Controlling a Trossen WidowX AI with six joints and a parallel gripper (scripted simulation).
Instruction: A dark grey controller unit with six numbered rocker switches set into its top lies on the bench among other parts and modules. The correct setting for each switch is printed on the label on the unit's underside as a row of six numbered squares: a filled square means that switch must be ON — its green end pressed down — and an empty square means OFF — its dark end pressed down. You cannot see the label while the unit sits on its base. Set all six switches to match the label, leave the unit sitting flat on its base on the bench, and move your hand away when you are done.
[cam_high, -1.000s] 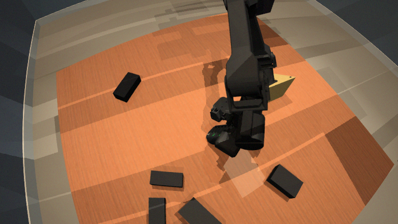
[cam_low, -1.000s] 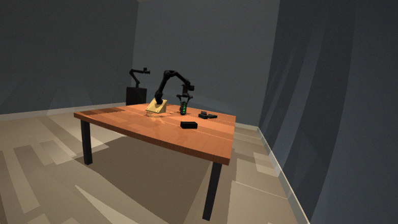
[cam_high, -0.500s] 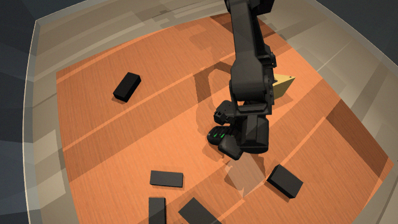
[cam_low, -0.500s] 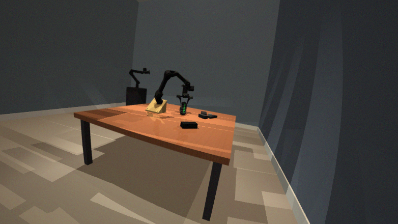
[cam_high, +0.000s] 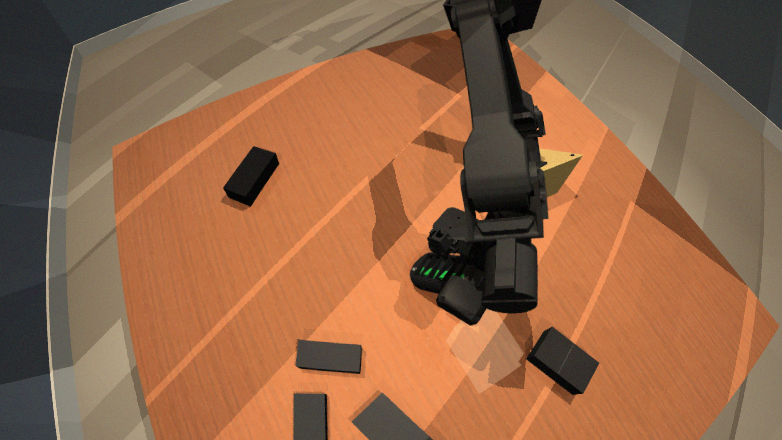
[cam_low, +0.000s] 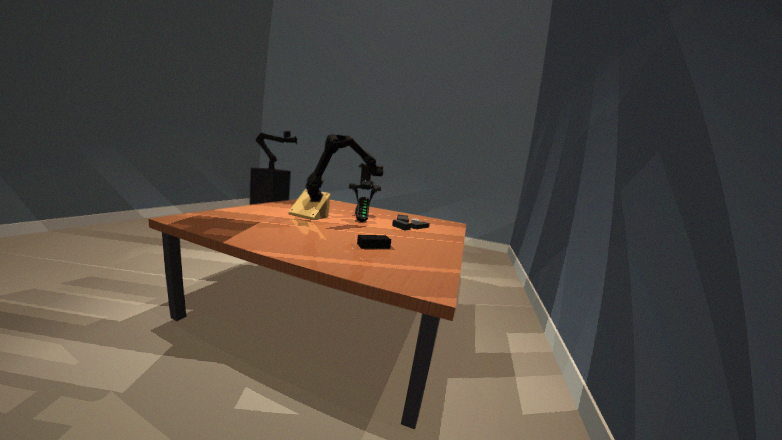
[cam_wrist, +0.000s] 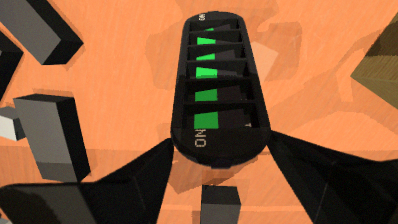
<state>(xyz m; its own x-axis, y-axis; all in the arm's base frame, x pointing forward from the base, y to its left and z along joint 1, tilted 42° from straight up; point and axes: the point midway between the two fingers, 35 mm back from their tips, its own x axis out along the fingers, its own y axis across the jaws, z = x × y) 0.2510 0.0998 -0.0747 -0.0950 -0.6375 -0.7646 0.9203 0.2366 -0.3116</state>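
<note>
Bearing your parts, the bench (cam_high: 246, 262) (cam_low: 415, 275): orange wood on dark legs.
Your arm (cam_high: 494, 136) (cam_low: 322, 166): arched out from its yellow mount (cam_high: 558, 177) (cam_low: 323, 210).
Your gripper (cam_high: 449, 267) (cam_low: 363, 204) (cam_wrist: 219, 139): clamped on the controller unit, a finger touching each side.
Controller unit (cam_high: 425, 277) (cam_low: 361, 210) (cam_wrist: 220, 152): tilted between your fingers, above the bench; label in your sight.
Lone dark block (cam_high: 251, 175) (cam_low: 374, 241): lying well apart from your gripper.
Rocker switches (cam_wrist: 206, 120): green showing on all six.
</note>
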